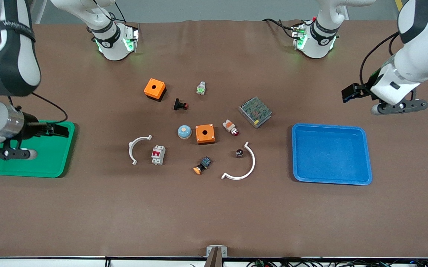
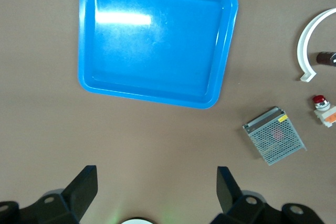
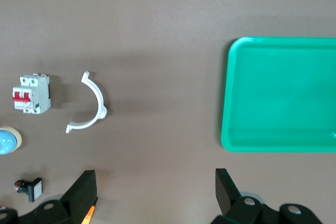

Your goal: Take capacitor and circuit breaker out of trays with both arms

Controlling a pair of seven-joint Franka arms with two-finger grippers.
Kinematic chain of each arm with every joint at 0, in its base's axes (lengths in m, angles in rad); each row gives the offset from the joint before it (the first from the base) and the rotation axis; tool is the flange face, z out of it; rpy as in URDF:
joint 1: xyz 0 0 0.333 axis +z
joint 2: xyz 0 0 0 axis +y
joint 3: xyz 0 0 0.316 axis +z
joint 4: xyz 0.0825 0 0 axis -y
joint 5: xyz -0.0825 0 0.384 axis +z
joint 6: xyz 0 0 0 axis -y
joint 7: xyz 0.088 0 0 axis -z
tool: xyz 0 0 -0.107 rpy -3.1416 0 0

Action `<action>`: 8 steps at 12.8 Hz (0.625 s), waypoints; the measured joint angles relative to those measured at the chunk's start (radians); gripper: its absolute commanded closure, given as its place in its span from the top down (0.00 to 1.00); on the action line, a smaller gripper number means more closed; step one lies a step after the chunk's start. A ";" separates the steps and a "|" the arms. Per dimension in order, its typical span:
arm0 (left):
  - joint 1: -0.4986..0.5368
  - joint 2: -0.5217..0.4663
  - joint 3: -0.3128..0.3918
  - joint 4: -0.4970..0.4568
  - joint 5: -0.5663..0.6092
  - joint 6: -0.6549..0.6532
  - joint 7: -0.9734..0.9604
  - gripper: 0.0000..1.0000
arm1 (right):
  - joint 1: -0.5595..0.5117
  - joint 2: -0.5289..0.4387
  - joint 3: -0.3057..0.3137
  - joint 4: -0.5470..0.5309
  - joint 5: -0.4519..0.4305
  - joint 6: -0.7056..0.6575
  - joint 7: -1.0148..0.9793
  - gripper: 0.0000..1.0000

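— Blue tray (image 1: 331, 154) and green tray (image 1: 47, 163): anything in them?

— Nothing I can see in either. My left gripper (image 2: 155, 190) hangs over bare table (image 1: 214, 215) just beside the blue tray, fingers (image 2: 84, 187) spread wide, holding nothing. My right gripper (image 3: 155, 190) sits over the green tray's edge, fingers equally wide and empty.

— The parts?

— The breaker (image 3: 31, 94) shows its red levers in the right wrist view, well away from those fingers, beside a white arc (image 3: 89, 103). The capacitor (image 1: 239, 152) lies inside another arc (image 1: 242, 165), mid-table.
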 measured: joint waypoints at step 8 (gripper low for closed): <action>0.046 -0.052 0.001 0.040 0.000 0.017 0.052 1.00 | -0.092 -0.072 0.000 -0.045 -0.002 -0.022 -0.094 1.00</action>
